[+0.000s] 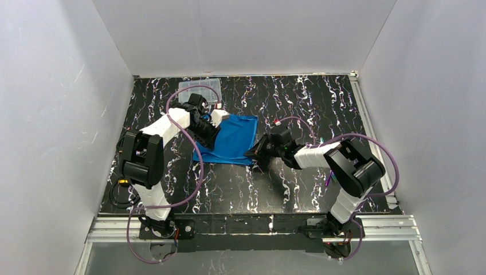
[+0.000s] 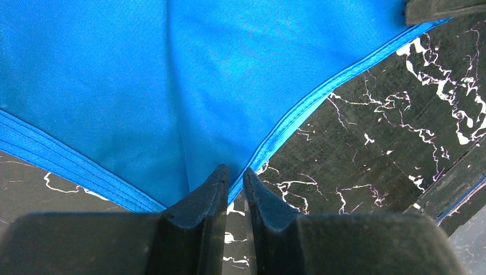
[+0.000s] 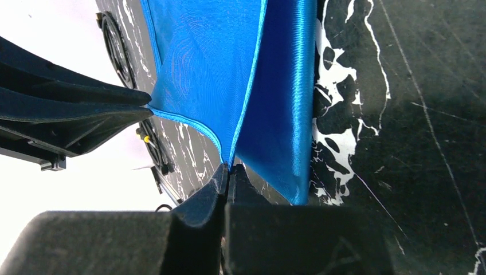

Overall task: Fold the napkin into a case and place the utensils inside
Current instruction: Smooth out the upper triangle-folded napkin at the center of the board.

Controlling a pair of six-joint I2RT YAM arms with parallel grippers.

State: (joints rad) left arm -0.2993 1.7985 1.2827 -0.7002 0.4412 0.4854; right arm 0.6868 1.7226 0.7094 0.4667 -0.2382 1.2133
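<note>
The bright blue napkin (image 1: 232, 140) lies partly folded on the black marbled table, with one layer lifted between my two grippers. My left gripper (image 1: 211, 136) is at its left corner. In the left wrist view (image 2: 234, 172) the jaws stand a thin gap apart, the napkin's (image 2: 143, 86) hem runs in at the tips, and the cloth pulls taut from there. My right gripper (image 1: 254, 154) is shut on the near right corner, its jaws (image 3: 229, 167) pinching the hem of the napkin (image 3: 206, 69). I cannot make out any utensils.
A clear plastic compartment box (image 1: 200, 89) stands at the back left, just behind my left arm. White walls close in the table on three sides. A metal rail (image 1: 252, 226) runs along the near edge. Purple cables loop around both arms.
</note>
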